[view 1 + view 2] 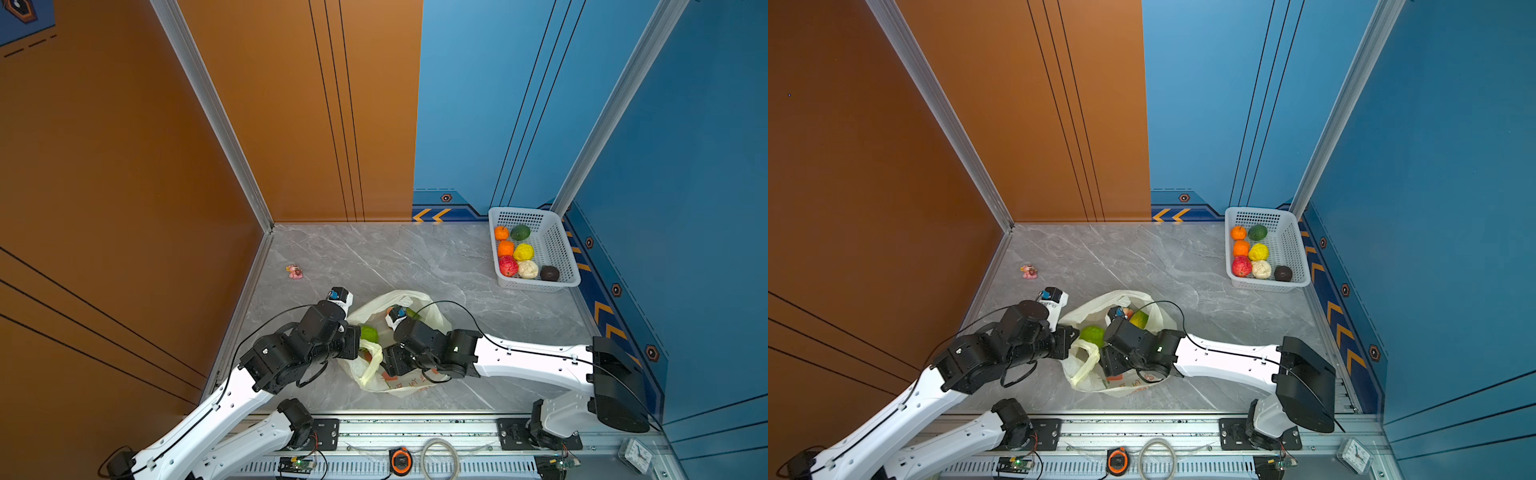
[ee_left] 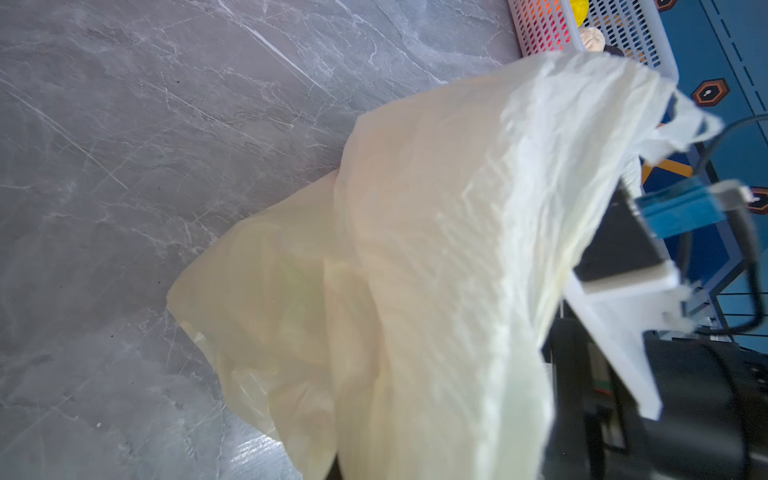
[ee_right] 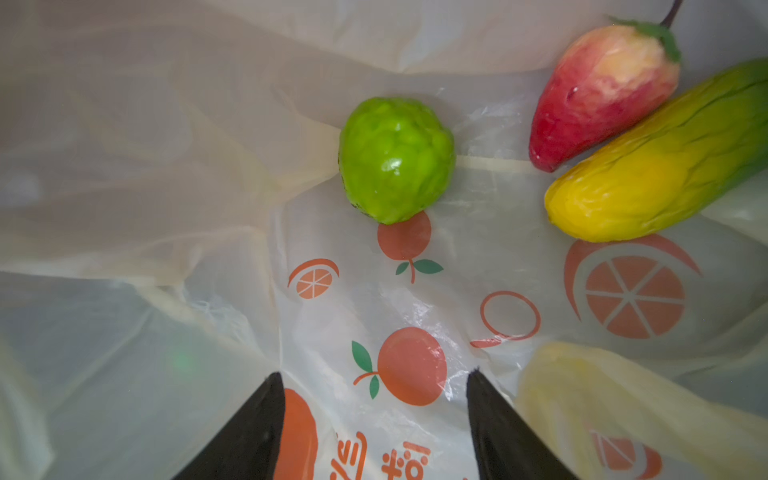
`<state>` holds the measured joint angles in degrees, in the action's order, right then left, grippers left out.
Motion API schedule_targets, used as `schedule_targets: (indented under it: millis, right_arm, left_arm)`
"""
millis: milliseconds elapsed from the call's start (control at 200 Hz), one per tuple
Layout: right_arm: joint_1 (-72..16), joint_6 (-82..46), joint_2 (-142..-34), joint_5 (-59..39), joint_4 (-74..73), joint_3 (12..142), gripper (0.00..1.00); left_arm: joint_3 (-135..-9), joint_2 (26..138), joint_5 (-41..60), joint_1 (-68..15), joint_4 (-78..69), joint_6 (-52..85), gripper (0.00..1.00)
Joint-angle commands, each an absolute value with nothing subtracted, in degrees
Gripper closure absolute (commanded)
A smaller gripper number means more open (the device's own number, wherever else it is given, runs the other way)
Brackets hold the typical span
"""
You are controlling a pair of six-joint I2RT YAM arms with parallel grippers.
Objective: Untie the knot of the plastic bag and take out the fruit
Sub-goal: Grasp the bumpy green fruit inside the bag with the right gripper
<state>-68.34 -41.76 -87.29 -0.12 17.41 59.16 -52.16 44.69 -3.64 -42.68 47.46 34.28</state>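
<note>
The plastic bag (image 1: pixel 399 296) (image 1: pixel 1121 296) lies open near the table's front middle, pale cream with orange fruit prints. My left gripper (image 1: pixel 354 334) is shut on the bag's rim and holds the plastic (image 2: pixel 415 249) lifted; its fingers are covered by it. My right gripper (image 3: pixel 374 374) is inside the bag, open and empty, fingertips (image 3: pixel 274 386) well above the printed plastic (image 3: pixel 415 307). Ahead of it lies a bright green fruit (image 3: pixel 397 160) (image 1: pixel 369 332), with a red-pink fruit (image 3: pixel 598 95) and a yellow-green fruit (image 3: pixel 665 174) beside it. The knot is out of view; a handle strip (image 1: pixel 371 365) hangs loose.
A white perforated basket (image 1: pixel 536 214) at the back right holds several fruits. A tiny pink toy figure (image 1: pixel 294 272) sits at the left. A small clock (image 1: pixel 636 455) and a cable coil (image 1: pixel 439 457) lie on the front rail.
</note>
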Motion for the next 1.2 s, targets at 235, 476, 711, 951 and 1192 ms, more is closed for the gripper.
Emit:
schedule_targets:
  millis: [235, 476, 711, 951, 1192]
  right_arm:
    - [-67.3, -42.7, -95.4, -4.1, 11.6, 60.5, 0.3]
    - [-63.6, -50.8, -98.6, -5.2, 0.4, 59.8, 0.27]
    - [-63.2, -57.6, -100.0, 1.9, -7.8, 59.2, 0.26]
    - [-62.2, -56.6, -102.1, 1.1, 0.4, 62.7, 0.24]
    - [-62.1, -50.5, -100.3, -5.6, 6.8, 62.2, 0.2]
  left_arm:
    - [-52.1, 44.0, -0.2, -41.6, 46.9, 33.3, 1.0]
    - [-49.5, 41.9, 4.7, -41.6, 46.0, 30.4, 1.0]
    - [-47.0, 40.8, 10.2, -41.4, 46.1, 27.8, 1.0]
    - [-45.7, 41.3, 11.7, -41.1, 46.1, 27.1, 1.0]
    - [-45.4, 40.6, 10.9, -40.6, 46.1, 27.4, 1.0]
